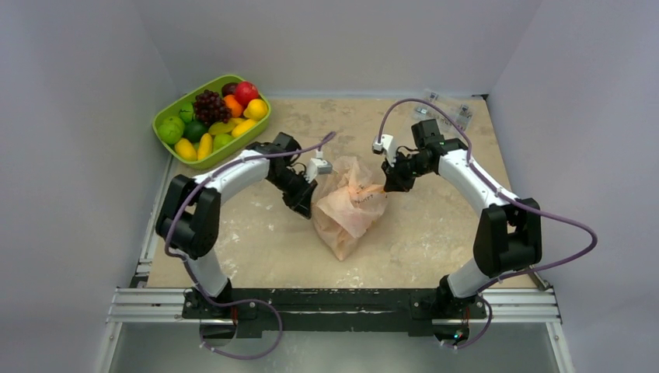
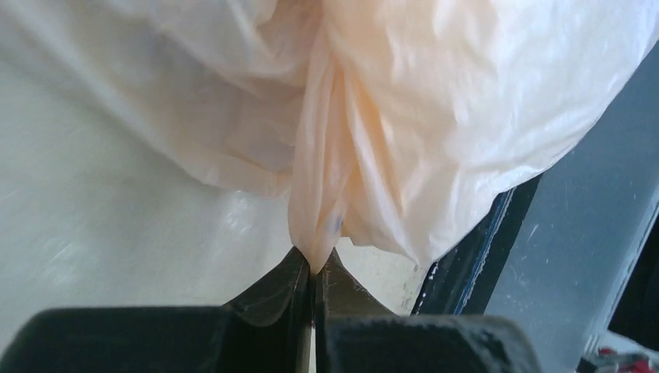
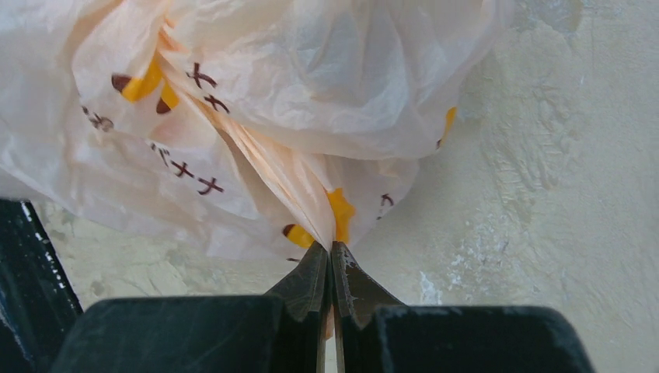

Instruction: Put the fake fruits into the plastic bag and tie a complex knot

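Though unseen from wrists, fruits (image 1: pixel 214 118) in tray (image 1: pixel 237 143)

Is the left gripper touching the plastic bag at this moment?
Touching. The left wrist view shows the left gripper shut on a gathered fold of the plastic bag, with the film pinched between its tips.

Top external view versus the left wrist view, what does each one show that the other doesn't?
Only the top external view shows the tray of fruits at the far left, the clear packets at the far right, and the right gripper shut on the bag. Only the left wrist view shows, up close, the left gripper pinching a gathered fold of the bag between shut fingers. Both show the bag, the left gripper and the table.
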Robot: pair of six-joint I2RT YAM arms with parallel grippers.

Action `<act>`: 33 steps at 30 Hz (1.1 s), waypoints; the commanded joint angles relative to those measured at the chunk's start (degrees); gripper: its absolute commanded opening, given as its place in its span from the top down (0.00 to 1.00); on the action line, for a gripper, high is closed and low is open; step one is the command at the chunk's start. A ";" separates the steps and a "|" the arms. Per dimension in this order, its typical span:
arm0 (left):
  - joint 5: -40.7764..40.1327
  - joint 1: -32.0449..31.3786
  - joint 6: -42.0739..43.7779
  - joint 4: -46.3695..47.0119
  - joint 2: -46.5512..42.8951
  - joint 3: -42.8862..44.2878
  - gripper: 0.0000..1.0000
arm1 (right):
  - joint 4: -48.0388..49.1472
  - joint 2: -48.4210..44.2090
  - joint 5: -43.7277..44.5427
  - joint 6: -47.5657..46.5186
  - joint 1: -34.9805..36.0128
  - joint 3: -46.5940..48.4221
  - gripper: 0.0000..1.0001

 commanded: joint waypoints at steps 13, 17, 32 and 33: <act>-15.81 12.97 -2.47 0.48 -6.88 -1.29 1.00 | 8.42 -4.66 14.99 -10.51 -1.79 -9.33 1.00; -16.05 15.52 -4.25 2.39 -7.03 -3.01 1.00 | 11.08 -4.06 16.96 -12.27 -2.10 -13.38 1.00; -20.86 20.30 4.64 -0.88 -11.46 1.17 1.00 | 11.24 -0.22 17.96 -11.86 -3.49 -9.68 1.00; -21.50 20.68 5.36 -0.75 -11.01 0.93 1.00 | 11.42 0.60 18.14 -11.31 -3.69 -9.61 1.00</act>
